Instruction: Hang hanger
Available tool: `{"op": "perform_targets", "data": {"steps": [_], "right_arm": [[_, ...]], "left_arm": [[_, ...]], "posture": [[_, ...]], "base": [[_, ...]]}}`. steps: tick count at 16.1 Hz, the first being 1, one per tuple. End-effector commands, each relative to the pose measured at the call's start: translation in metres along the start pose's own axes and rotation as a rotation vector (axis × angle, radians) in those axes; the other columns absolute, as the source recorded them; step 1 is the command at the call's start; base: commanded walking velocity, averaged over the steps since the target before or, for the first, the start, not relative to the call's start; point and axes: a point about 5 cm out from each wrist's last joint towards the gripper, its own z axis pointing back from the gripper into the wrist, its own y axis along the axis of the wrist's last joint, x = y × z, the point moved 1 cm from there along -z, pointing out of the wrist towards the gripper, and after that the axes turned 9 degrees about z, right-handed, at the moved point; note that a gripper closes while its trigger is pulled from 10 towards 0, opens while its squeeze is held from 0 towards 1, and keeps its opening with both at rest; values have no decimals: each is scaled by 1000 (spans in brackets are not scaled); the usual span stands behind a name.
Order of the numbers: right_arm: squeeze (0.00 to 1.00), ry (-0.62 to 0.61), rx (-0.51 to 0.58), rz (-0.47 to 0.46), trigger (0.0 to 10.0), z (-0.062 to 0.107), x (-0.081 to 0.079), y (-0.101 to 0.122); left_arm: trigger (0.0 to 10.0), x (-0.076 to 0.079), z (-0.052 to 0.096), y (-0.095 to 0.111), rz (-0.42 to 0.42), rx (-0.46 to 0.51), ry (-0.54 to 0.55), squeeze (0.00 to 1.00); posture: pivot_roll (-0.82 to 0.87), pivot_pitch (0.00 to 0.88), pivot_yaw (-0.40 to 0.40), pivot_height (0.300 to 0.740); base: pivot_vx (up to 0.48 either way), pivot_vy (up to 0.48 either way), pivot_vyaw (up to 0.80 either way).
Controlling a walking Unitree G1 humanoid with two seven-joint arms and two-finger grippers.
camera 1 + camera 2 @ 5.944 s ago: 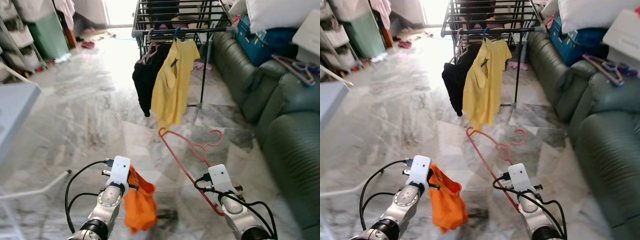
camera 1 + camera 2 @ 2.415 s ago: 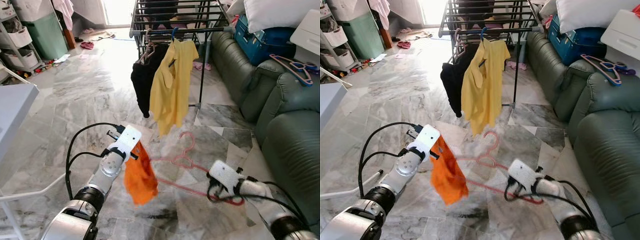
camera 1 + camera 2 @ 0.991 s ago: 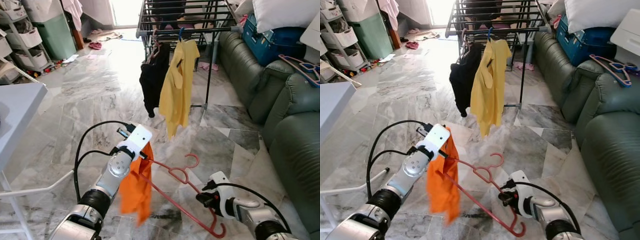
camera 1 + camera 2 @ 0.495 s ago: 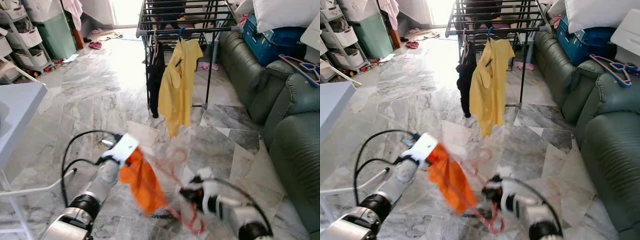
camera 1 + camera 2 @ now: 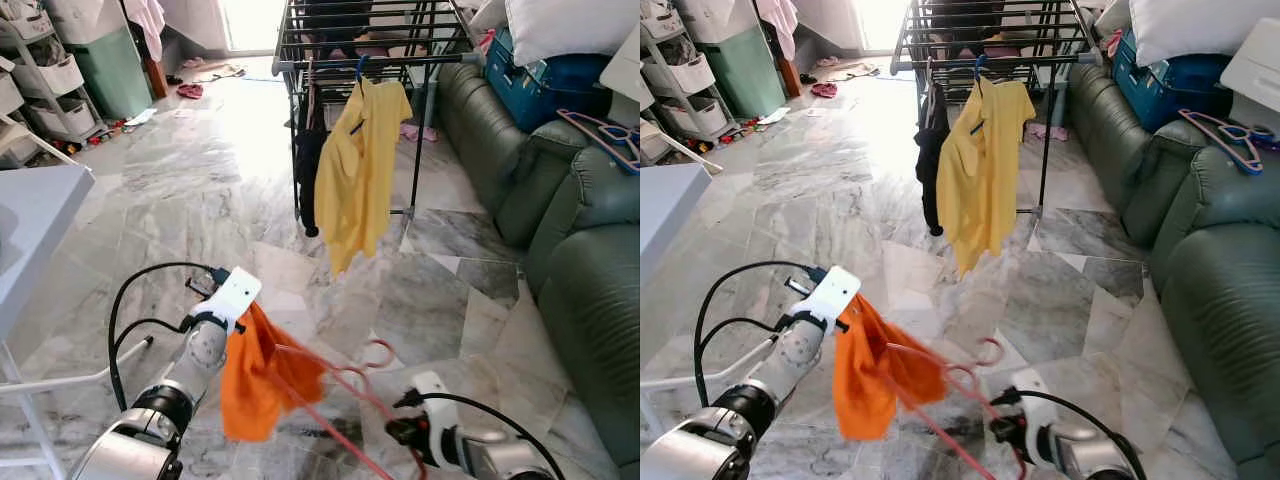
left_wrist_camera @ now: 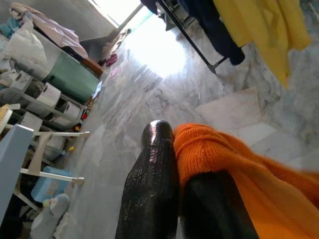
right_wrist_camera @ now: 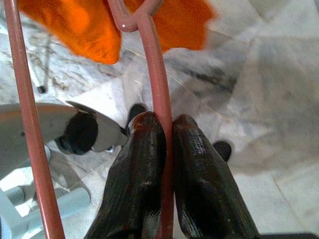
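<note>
Left gripper (image 6: 177, 164) pinches bright orange knitted garment (image 5: 262, 375). Right gripper (image 7: 167, 134) clamps thin red wire hanger (image 5: 335, 398), partly inside the garment.

floor (image 5: 180, 200): grey-veined marble tiles; bright glare from a doorway far back
drying rack (image 5: 370, 40): dark metal; yellow shirt (image 5: 362, 165), black garment (image 5: 312, 170) hanging
right: dark green leather sofa (image 5: 570, 250); white pillow (image 5: 560, 25)
left: white table (image 5: 30, 215); green cabinet (image 5: 112, 70)

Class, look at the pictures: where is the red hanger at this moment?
The red hanger is low in the head views, over the marble floor, clamped in the right gripper, with one end reaching into the orange garment held by the left gripper.
</note>
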Motion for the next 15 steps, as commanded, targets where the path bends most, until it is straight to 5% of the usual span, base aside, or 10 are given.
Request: {"op": "perform_targets", "data": {"steps": [1, 7, 12, 15], "right_arm": [[0, -33, -17, -38, 10000, 1, 5, -2], [0, -139, -21, -143, 10000, 5, 18, -6], [0, -406, 137, -290, 10000, 16, 51, 34], [0, -461, 207, -296, 10000, 23, 61, 55]], "left_arm": [[10000, -4, -4, 8, 25, 28, 19, 0], [10000, 3, -2, 16, 79, 86, -28, 0], [10000, 13, 7, 0, 83, 47, -53, 0], [10000, 17, 9, -2, 80, 41, -68, 0]], "posture": [[-123, 0, 60, 740], [-116, 0, 67, 740], [-105, 0, 60, 740], [-103, 0, 57, 740]], "base": [[0, 0, 0], [0, 0, 0], [0, 0, 0], [0, 0, 0]]}}
